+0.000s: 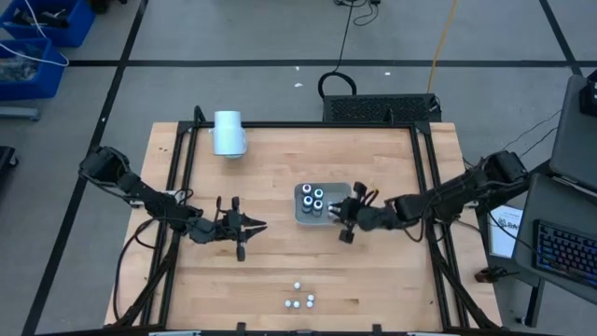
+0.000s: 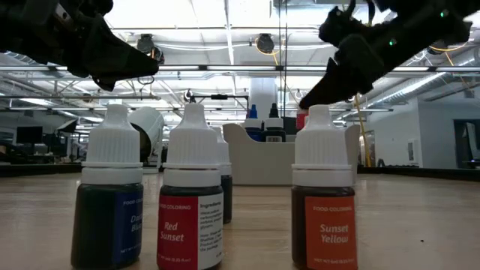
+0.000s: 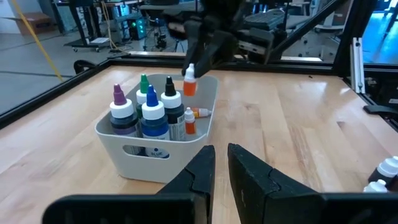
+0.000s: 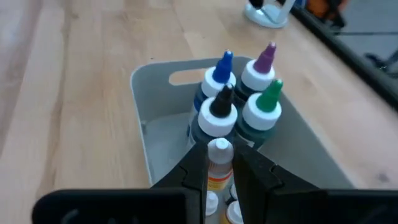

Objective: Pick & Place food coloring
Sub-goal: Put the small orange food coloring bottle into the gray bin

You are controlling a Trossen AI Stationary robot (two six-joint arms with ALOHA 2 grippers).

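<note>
Five small bottles [image 2: 324, 202] await you up front; your right gripper [image 4: 219, 171] pinches an orange bottle [image 4: 219, 165] over the tray [image 4: 158, 124]. Lower, release. Left gripper [image 3: 221, 163] waits slightly open, empty.

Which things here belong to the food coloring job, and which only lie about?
Job: small bottles on the table; tall bottles in the tray; the orange bottle in the right gripper.
Lying about: pale cylinder; left gripper, waiting, slightly open and empty.
</note>
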